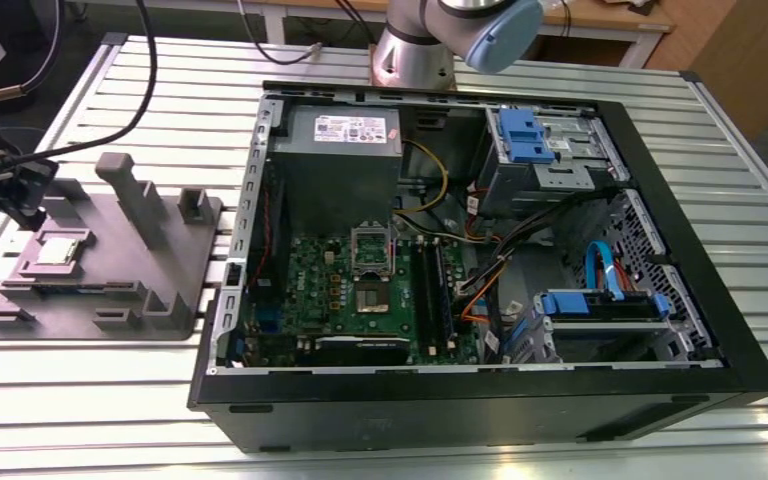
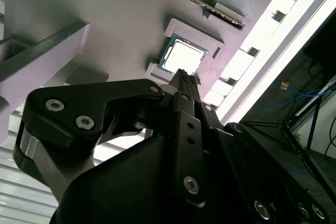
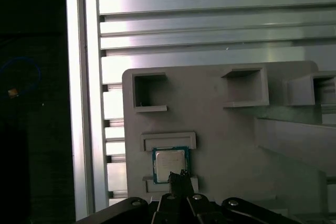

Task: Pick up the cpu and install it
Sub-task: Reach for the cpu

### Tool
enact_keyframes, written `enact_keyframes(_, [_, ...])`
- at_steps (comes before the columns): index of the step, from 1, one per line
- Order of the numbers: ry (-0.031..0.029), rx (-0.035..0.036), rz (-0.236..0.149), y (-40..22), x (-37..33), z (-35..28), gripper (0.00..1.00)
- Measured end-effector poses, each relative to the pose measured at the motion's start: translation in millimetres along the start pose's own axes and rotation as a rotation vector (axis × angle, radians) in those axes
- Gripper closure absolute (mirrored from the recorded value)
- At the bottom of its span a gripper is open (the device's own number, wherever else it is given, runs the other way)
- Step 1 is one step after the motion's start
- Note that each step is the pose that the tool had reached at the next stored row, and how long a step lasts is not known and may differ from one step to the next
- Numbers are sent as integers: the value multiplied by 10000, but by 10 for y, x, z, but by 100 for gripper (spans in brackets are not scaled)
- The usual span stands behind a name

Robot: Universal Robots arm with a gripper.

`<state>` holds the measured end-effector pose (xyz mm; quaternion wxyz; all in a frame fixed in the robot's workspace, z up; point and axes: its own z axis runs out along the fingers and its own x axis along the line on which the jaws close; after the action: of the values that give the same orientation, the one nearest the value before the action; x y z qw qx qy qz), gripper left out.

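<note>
Right, the cpu [image 1: 59, 250] lies flat, metal top up, in a shallow pocket of the grey fixture [image 1: 157, 270]. It has not been lifted. That pocket is on the side of the fixture nearest the table [image 1: 491, 440] edge at the exterior view's left. The chip is square, so I see no long axis to favour; its sides run parallel to the pocket's two retaining lips, as the first wrist view shows [image 3: 170, 162].

My gripper [image 1: 21, 205] hangs close over that same side of the fixture. In both wrist views the fingers [image 3: 181, 178] look pressed together with nothing between them, and their tips reach just to the cpu's near edge [image 2: 181, 57]. I judge the chip to sit slightly ahead of the tips rather than squarely beneath them. I cannot tell whether they touch it.

Well apart, toward the exterior view's right, the open computer case [image 1: 704, 380] lies on its side. Its green motherboard [image 1: 337, 300] faces up, and the dark socket [image 1: 373, 290] has no chip in it.
</note>
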<state>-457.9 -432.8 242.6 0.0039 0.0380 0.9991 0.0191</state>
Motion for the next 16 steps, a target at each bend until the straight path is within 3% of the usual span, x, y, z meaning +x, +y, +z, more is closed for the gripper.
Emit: enact_keyframes(16, [5,5,0,-30,-1,74,90])
